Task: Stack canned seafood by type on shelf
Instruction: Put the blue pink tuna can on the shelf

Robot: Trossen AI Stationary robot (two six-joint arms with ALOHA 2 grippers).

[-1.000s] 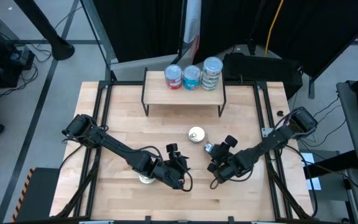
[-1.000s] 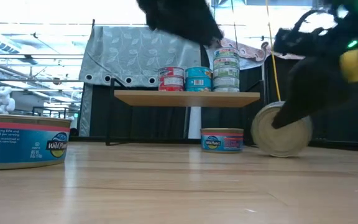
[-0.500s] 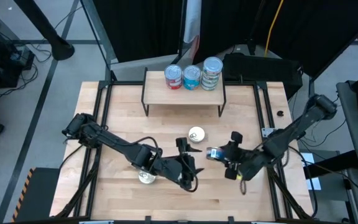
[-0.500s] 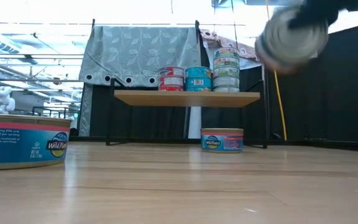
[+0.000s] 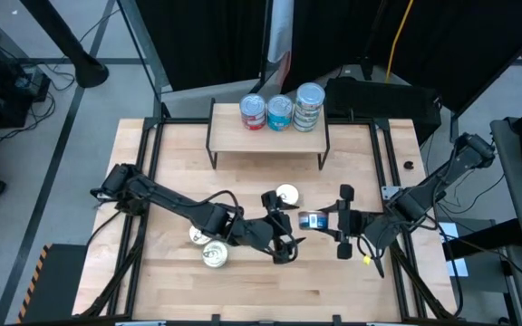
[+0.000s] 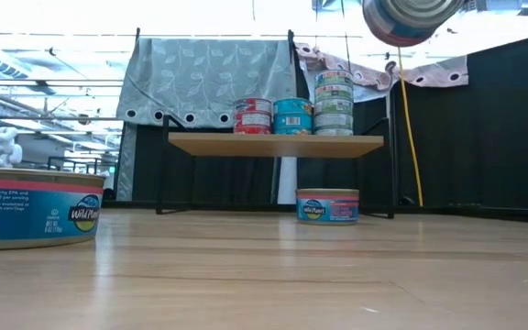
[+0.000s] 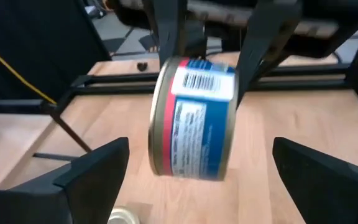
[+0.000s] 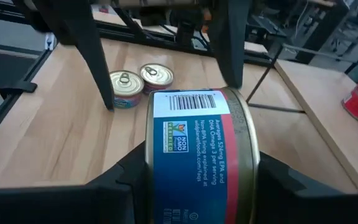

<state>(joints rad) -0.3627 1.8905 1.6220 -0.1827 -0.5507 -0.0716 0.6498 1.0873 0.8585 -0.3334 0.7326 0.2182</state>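
Observation:
My right gripper (image 5: 321,222) holds one tin of canned seafood (image 8: 194,149), blue and red sided, high over the table's middle right. My left gripper (image 5: 277,226) stands open just to the left of that tin. Its two fingers (image 7: 98,171) are spread wide on either side and clear of the tin. The shelf (image 5: 268,134) stands at the far middle with three stacks of tins (image 5: 280,111) on its top. One tin (image 5: 286,195) sits flat on the table in front of the shelf. Two more (image 5: 199,235) lie flat under my left arm. My right gripper pinches the tin between its two fingers (image 7: 166,37), one on each flat end (image 8: 248,155), so the printed side wall faces outward. The fingers come nearly level from the table's right side. The tin stands on edge, lifted clear of the table.
Black frame rails (image 5: 152,163) run along the table's left and right sides. A patterned cloth (image 6: 209,73) hangs behind the shelf. The wooden tabletop (image 5: 243,181) between the shelf and the arms shows bare but for one tin.
My right gripper has risen from the table with the tin and rolled; the tin stood on its edge on the wood and now hangs clear, high up. My left gripper has gone up and toward the table's right, nearer the held tin, and has opened wider.

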